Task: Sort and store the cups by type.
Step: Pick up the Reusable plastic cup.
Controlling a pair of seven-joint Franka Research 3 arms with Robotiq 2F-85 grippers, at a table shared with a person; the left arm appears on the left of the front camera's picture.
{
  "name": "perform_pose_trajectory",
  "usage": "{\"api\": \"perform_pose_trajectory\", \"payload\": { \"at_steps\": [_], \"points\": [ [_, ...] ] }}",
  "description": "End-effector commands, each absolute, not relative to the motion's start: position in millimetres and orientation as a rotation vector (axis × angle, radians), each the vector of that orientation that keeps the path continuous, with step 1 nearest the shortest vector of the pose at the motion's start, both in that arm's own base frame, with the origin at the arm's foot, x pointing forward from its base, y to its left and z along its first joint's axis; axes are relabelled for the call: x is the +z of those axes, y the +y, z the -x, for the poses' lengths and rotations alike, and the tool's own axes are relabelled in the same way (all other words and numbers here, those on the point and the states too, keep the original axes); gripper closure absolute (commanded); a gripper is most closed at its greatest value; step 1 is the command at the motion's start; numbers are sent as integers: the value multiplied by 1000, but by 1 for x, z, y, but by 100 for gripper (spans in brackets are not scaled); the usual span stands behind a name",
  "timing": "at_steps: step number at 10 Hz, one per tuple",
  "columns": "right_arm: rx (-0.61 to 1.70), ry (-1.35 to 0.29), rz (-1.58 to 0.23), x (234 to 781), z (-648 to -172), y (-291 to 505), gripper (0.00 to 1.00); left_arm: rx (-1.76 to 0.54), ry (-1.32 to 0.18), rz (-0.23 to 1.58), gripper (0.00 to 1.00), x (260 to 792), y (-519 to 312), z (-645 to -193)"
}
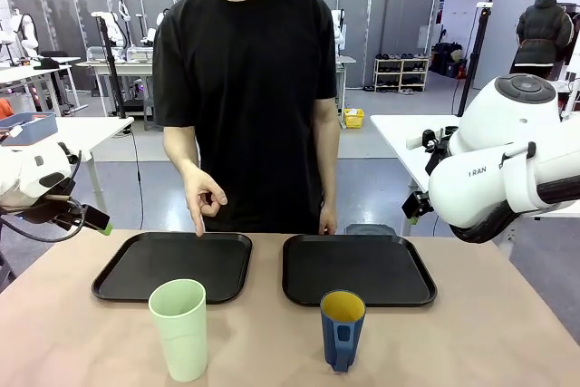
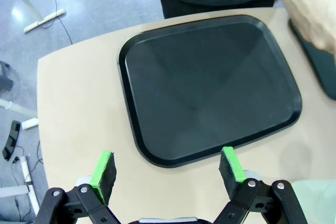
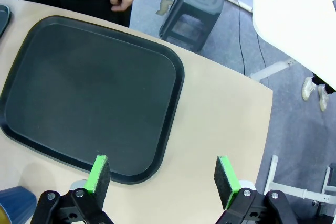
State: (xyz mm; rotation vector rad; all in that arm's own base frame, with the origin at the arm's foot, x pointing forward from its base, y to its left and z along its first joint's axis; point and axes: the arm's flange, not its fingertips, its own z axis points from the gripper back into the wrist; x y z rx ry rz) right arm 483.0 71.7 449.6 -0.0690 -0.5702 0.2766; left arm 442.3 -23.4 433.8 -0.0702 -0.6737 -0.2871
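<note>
From the front, no sorting has begun. The green tumbler (image 1: 178,328) and blue cup (image 1: 342,331) stand on the bench (image 1: 507,342), each before a bare tray. A person's hand (image 1: 204,195) points at the left tray (image 1: 172,265).

On the left wrist, the left fingers (image 2: 102,174) hang open beside that tray and likely need to drop back to the tumbler.

On the right wrist, the right fingers (image 3: 97,174) are open too, with the blue cup just beside them. Only the pointing hand could intrude.

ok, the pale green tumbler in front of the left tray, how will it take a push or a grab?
Green tumbler: tall, with a base narrower than its rim, so it probably tips if pushed high. It looks empty and plastic, so it is likely light. The smooth tapered wall may slip in a pinch grip.
</note>
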Motion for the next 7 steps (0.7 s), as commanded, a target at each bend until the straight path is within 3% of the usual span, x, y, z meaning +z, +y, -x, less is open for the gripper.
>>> {"api": "perform_pose_trajectory", "payload": {
  "at_steps": [1, 3, 7],
  "points": [
    [274, -568, 70, 449, -484, 70, 0, -485, -578, -20, 0, 445, -10, -437],
    [274, -568, 70, 449, -484, 70, 0, -680, -528, -137, 0, 455, 10, -429],
    [274, -568, 70, 449, -484, 70, 0, -1127, -323, -195, 0, 439, 18, -399]
  ]
}}
